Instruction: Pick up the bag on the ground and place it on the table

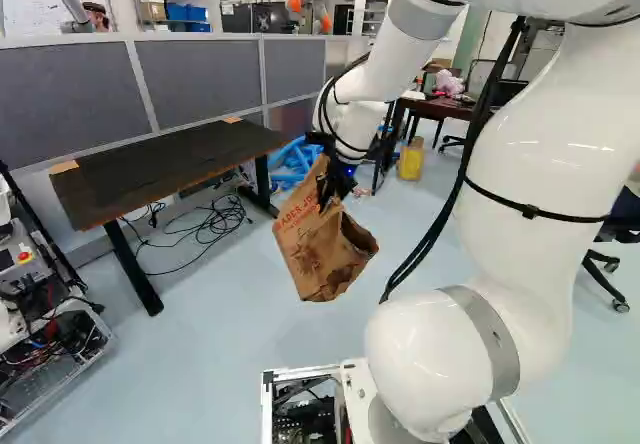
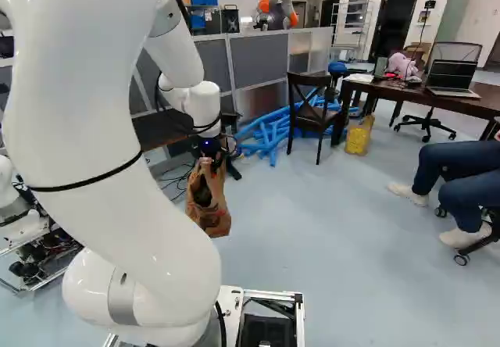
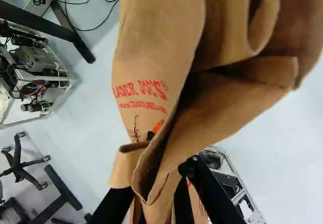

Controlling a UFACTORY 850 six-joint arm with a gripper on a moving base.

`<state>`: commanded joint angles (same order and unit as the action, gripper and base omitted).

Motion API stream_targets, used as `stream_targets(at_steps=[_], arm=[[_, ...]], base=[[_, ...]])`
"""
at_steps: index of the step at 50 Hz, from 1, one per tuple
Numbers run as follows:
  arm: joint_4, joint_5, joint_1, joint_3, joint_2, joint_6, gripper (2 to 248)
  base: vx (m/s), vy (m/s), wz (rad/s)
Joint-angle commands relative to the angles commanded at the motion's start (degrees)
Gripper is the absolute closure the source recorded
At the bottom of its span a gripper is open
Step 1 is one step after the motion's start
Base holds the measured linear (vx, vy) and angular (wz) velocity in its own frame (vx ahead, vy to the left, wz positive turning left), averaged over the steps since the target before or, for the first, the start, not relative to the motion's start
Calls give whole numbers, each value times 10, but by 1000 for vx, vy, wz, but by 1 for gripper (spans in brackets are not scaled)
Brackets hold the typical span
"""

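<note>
Two fingers (image 1: 326, 194), nearly closed, grip brn bag (image 1: 308, 242) abv flr (image 1: 215, 329), apart frm tbl (image 1: 160, 162).

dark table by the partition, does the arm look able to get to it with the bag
Probably, though it may need more lift or a base move: the gripper holds the bag off the floor, and nothing visible stands between it and the table.

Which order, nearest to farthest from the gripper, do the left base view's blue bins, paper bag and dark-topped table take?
1. Paper bag: in the grip of the gripper, hanging below it.
2. Dark-topped table: at the view's left, this side of the partition.
3. Blue bins: beyond the partition.
</note>
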<state>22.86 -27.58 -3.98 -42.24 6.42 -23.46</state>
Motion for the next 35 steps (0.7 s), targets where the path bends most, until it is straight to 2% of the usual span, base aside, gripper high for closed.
stream_targets(at_steps=[35], arm=[[-32, -120, -2, -78, 2, 0, 223]], base=[[0, 0, 0]])
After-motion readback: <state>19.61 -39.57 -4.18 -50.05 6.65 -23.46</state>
